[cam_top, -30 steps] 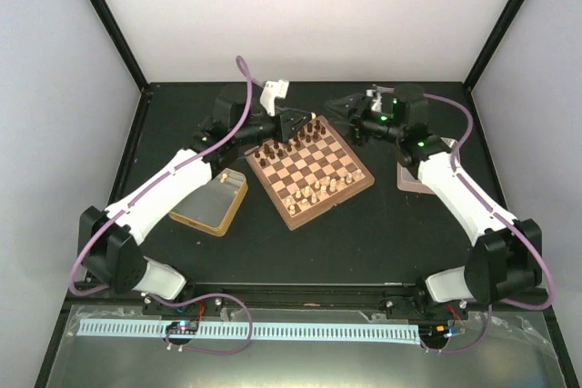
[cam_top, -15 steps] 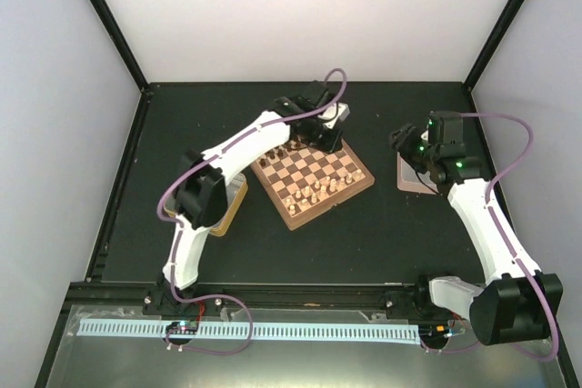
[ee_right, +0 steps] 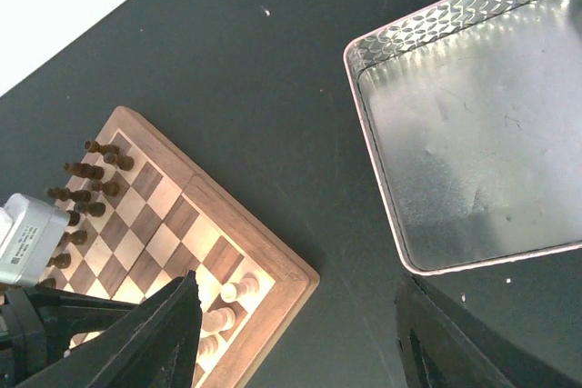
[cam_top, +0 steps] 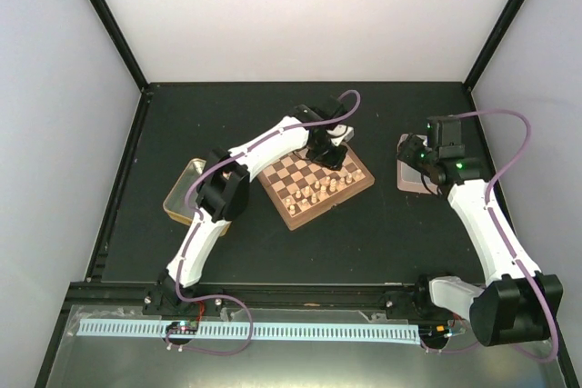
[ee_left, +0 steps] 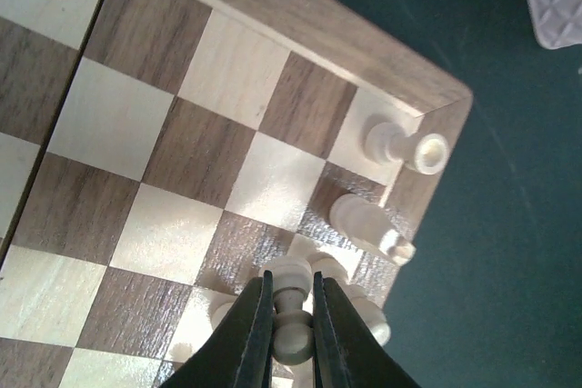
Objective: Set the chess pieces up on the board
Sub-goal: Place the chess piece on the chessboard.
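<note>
Left hand (ee_left: 289, 295) is clenched on a pale cream piece (ee_left: 291, 338), its two dark tapered fingers pinching the small turned wooden figure at the bottom of the wrist view. It sits over a corner of the board (ee_left: 227, 70), whose grainy tan and dark brown squares sit inside a smooth reddish-brown rim. Whether the piece rests on a square cannot be told. Other pale pieces (ee_left: 368, 224) crowd just beside the fingers, with one in the very corner square. In the overhead view the board lies at centre on the matte black surface (cam_top: 300, 243), dark brown pieces (ee_right: 91, 170) lining its far edge. A tan tray (cam_top: 182, 195) lies to the left and a shiny silver tray (ee_right: 473, 134) with a diamond-embossed wall to the right. Above the silver tray's edge, the right hand (ee_right: 296, 288) is spread wide, grasping nothing.
</note>
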`<state>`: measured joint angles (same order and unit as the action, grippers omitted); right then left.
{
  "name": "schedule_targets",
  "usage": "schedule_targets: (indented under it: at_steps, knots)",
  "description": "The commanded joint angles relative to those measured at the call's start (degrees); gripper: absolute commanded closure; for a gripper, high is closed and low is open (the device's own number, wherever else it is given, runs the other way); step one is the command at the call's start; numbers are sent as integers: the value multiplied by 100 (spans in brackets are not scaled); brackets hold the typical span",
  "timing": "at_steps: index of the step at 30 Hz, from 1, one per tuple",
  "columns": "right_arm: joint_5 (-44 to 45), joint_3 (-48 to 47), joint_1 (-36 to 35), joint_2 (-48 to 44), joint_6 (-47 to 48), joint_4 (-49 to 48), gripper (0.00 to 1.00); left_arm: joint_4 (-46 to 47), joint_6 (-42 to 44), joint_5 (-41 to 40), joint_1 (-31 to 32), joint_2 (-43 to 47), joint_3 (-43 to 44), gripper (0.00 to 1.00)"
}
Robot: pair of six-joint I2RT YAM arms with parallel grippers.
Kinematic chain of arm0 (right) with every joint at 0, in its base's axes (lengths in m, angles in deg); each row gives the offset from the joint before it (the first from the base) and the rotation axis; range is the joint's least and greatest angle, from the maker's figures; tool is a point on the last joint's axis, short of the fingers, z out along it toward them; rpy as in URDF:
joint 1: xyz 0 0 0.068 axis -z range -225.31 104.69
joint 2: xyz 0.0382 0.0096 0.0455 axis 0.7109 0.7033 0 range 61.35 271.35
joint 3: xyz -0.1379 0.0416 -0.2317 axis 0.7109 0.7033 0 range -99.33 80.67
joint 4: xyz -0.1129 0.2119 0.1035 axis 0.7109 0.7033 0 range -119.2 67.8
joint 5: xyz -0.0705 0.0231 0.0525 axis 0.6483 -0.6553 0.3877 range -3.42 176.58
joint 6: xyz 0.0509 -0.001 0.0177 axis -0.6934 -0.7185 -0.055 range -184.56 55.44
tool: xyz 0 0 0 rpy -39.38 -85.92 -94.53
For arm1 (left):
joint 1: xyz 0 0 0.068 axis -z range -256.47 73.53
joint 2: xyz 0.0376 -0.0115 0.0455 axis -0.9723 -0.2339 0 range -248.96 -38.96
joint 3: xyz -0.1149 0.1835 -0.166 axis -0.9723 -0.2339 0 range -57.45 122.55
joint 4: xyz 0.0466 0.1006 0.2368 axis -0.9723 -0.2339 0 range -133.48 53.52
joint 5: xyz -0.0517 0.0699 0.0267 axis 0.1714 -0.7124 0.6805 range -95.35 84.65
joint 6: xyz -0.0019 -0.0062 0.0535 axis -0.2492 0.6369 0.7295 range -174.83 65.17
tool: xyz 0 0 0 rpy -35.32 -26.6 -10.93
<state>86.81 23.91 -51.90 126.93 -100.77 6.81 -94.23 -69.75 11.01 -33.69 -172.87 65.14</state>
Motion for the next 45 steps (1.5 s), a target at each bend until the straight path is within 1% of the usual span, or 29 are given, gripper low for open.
schedule_targets:
  at_steps: [1, 7, 12, 21, 31, 37, 40, 43, 45]
  knots:
    - [156, 37, 44, 59, 235, -27, 40, -231, 115, -177, 28, -219, 240, 98]
    - [95, 41, 43, 131, 240, -52, 40, -296, 175, -106, 28, -413, 240, 98]
    - [40, 35, 44, 165, 216, -75, 40, -302, 208, -107, 23, -485, 238, 96]
    - [-44, 6, 44, 224, 193, -53, 40, -238, 260, -65, 19, -433, 248, 78]
    - [-136, -45, 45, 262, 195, -10, 40, -82, 133, 66, -45, -247, 281, 67]
    - [-191, -138, 45, 271, 214, 38, 40, 101, -102, 58, -243, 192, 319, 58]
    - [-279, -196, 49, 304, 255, 34, 40, 152, -291, -182, -383, 618, 266, 53]
    - [-457, -233, 44, 348, 303, 1, 40, 270, -427, -751, -495, 1163, -167, 50]
    - [-560, -248, 37, 372, 316, -21, 40, 466, -570, -1254, -559, 1655, -771, 49]
